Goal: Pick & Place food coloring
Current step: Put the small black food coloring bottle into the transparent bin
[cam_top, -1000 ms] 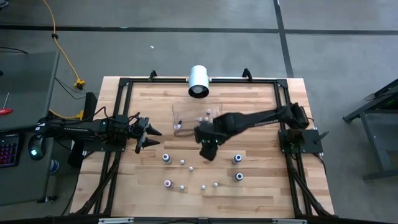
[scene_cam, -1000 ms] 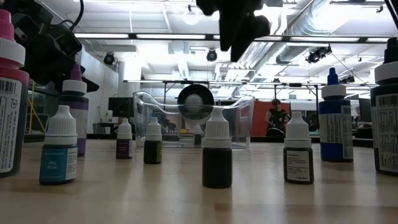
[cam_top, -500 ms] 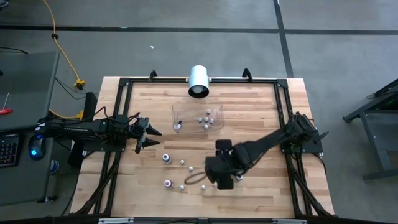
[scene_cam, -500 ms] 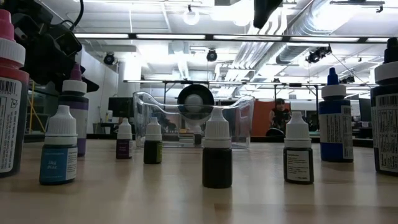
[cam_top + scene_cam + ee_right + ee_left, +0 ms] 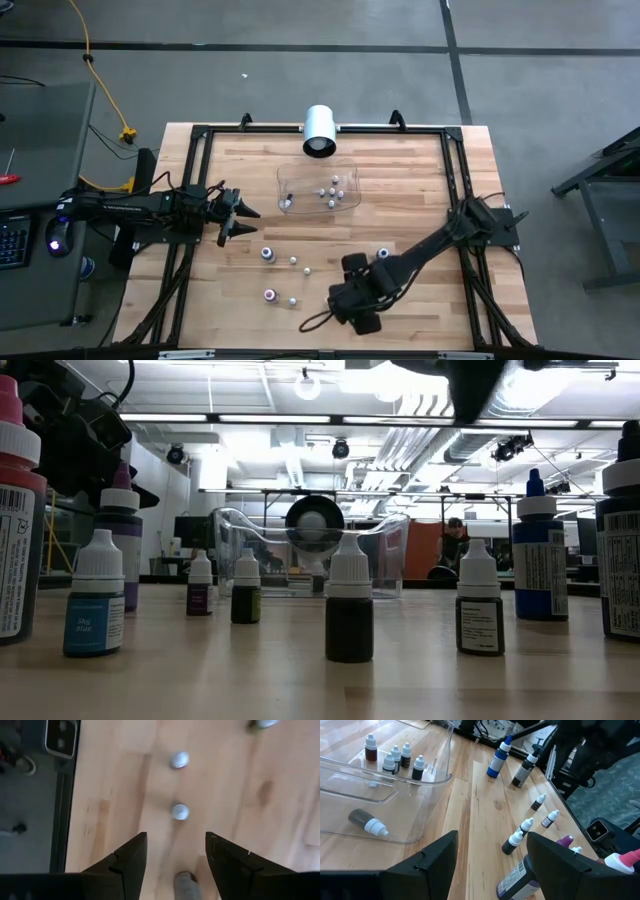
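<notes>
The food coloring bottles are small, with white caps. Several stand or lie in the clear tray (image 5: 318, 190), and more stand upright on the wood, such as one (image 5: 293, 300) near the table's front edge and a blue one (image 5: 383, 255). My right gripper (image 5: 352, 303) hangs open over the near middle of the table, pointing down. Its wrist view shows white caps (image 5: 180, 811) below it and a blurred one (image 5: 186, 880) between the open fingers (image 5: 131, 857), which touch nothing. My left gripper (image 5: 235, 213) waits open at the table's left, level.
A large white cylinder (image 5: 320, 130) lies at the far edge behind the tray. Black frame rails (image 5: 195, 190) run along the table's sides. Taller bottles (image 5: 540, 555) stand among the small ones (image 5: 349, 600) in the low view. A person (image 5: 452, 545) sits in the room beyond.
My right gripper has swung from beside the tray toward the table's near edge, sinking a little and rolling about its own axis. Its fingers stay open. The bottles have kept their places.
</notes>
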You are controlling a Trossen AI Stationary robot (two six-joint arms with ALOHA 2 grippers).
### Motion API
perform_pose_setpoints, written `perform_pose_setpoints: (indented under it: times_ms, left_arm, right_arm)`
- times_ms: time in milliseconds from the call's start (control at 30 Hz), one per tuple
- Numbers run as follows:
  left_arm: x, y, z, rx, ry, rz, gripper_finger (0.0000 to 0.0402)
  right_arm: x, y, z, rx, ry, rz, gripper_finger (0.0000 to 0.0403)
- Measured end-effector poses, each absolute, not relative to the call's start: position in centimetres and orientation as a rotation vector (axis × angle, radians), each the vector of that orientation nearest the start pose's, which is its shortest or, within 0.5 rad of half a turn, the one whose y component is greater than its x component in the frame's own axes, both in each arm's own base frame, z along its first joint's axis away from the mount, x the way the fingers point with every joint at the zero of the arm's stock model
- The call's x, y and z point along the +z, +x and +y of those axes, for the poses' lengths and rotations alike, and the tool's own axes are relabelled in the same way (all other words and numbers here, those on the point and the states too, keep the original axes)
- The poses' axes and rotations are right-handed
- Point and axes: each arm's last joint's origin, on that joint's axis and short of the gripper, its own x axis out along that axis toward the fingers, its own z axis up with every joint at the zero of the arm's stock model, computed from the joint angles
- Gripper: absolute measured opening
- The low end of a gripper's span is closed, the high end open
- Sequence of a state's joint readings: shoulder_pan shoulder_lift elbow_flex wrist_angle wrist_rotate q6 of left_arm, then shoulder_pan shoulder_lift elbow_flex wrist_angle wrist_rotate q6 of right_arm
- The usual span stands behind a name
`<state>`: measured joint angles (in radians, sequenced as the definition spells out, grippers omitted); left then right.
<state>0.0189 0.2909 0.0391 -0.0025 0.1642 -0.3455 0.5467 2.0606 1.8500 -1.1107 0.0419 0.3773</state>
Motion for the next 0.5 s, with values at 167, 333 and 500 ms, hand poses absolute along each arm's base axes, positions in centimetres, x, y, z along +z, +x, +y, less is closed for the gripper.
perform_pose_setpoints:
  times_ms: [167, 333, 500]
  left_arm:
    - [15.2, 11.3, -0.3, -0.099, -0.366, 0.276, 0.0234]
    - [15.2, 11.3, -0.3, -0.099, -0.366, 0.276, 0.0234]
    - [15.2, 11.3, -0.3, -0.099, -0.366, 0.276, 0.0234]
  right_arm:
    - [22.9, 36.6, 22.6, 0.239, -0.105, 1.351, 0.0191]
    - [21.1, 37.5, 22.5, 0.231, -0.127, 1.372, 0.0191]
    - [19.9, 38.1, 22.3, 0.226, -0.110, 1.403, 0.0191]
